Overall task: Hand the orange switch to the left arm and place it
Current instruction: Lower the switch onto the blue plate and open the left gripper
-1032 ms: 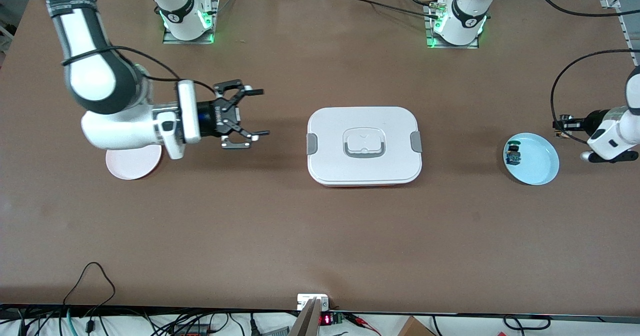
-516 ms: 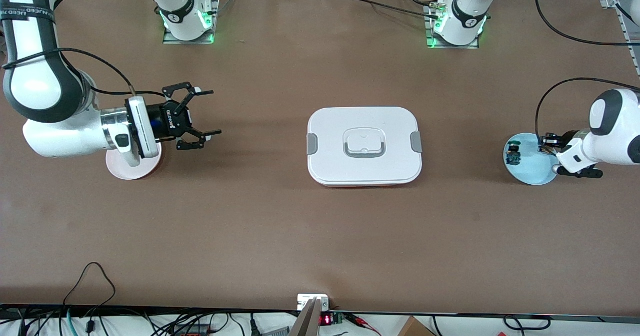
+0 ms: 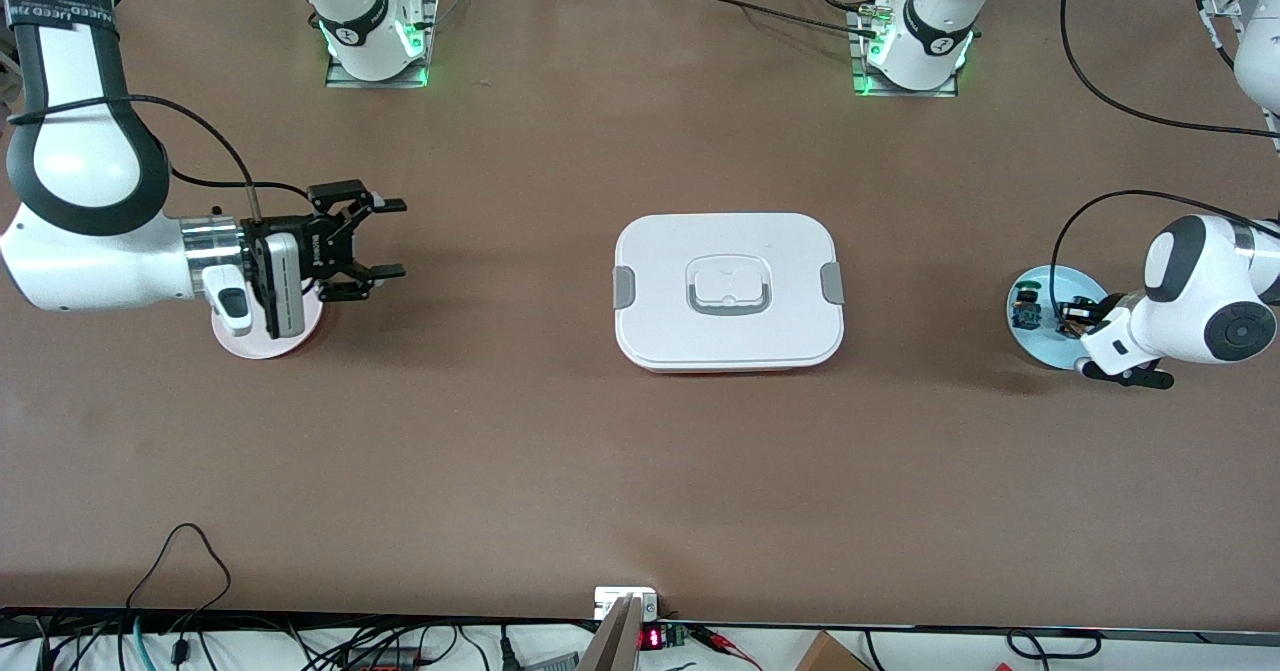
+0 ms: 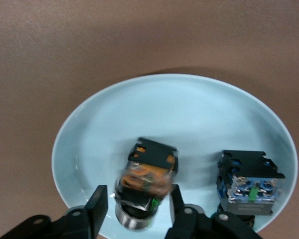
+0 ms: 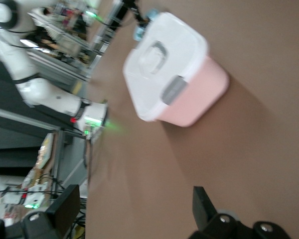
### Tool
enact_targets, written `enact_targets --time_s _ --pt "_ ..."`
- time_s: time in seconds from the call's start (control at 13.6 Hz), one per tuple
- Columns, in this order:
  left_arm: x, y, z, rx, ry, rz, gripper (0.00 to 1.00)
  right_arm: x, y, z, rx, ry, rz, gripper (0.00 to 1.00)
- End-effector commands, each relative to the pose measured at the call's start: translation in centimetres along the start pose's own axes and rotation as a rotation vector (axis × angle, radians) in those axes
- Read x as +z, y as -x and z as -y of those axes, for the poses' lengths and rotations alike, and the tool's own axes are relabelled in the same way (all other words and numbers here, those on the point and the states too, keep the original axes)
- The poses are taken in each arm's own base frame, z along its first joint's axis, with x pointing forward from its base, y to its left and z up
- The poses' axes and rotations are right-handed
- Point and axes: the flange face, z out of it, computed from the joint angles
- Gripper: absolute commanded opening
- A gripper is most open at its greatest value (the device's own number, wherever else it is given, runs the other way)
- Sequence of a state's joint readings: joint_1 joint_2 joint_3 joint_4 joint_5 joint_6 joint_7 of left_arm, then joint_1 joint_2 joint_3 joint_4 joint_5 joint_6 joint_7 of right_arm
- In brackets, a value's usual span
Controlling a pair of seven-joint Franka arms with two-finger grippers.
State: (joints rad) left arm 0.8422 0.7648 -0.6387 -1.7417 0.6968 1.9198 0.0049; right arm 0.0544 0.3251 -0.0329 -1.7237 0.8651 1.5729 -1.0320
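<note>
A: What's at the right arm's end of the surface [image 3: 560, 471]?
B: The right pincer [image 3: 380, 238] draws back wide open and empty, beside a pink plate [image 3: 262, 343].

A: Anything in the way?
B: The box [image 3: 728, 289] sits mid-surface, between the plates.

A: And the orange switch [image 4: 145, 181]?
B: On the blue plate [image 4: 189, 114], between the left pincer [image 4: 137, 211] fingers, which stand slightly apart around it; a real grip I cannot tell. A green-capped switch [image 4: 249, 186] lies beside it.
</note>
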Motion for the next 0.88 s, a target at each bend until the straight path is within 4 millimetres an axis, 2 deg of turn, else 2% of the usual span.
enact_targets --time_s 0.0,0.07,0.15,0.29,0.44,0.59,0.66,0.74,0.81 --pt "-1.6 -0.4 1.3 -0.024 -0.017 -0.009 1.00 -2.6 -1.0 1.0 0.122 0.120 0.050 1.00" --pt "-3.7 -0.4 1.1 -0.025 -0.032 -0.012 1.00 -3.7 -1.7 1.3 0.206 0.171 0.057 1.00" --pt "-6.7 -0.4 1.0 -0.037 -0.025 -0.012 1.00 -4.4 -2.0 1.6 0.296 0.222 0.067 1.00" --pt "-14.7 0.1 -0.4 -0.029 -0.003 0.000 1.00 -5.6 -1.7 1.9 0.434 0.317 0.116 1.00" --pt "-20.5 0.9 -3.6 0.014 0.014 -0.031 1.00 -7.5 -0.9 3.0 0.496 0.431 0.187 1.00" --pt "-25.0 2.4 -5.7 0.031 -0.033 -0.080 1.00 -9.3 0.3 4.0 0.607 0.475 0.228 1.00" --pt "-27.5 3.9 -7.2 0.032 -0.073 -0.100 1.00 -10.4 0.2 4.6 0.627 0.536 0.261 1.00" --pt "-29.0 4.3 -9.3 0.045 -0.087 -0.102 1.00 -11.0 0.3 5.4 0.676 0.587 0.292 1.00" --pt "-29.6 4.8 -10.2 0.058 -0.094 -0.079 1.00 -11.5 0.1 6.4 0.740 0.637 0.292 1.00"
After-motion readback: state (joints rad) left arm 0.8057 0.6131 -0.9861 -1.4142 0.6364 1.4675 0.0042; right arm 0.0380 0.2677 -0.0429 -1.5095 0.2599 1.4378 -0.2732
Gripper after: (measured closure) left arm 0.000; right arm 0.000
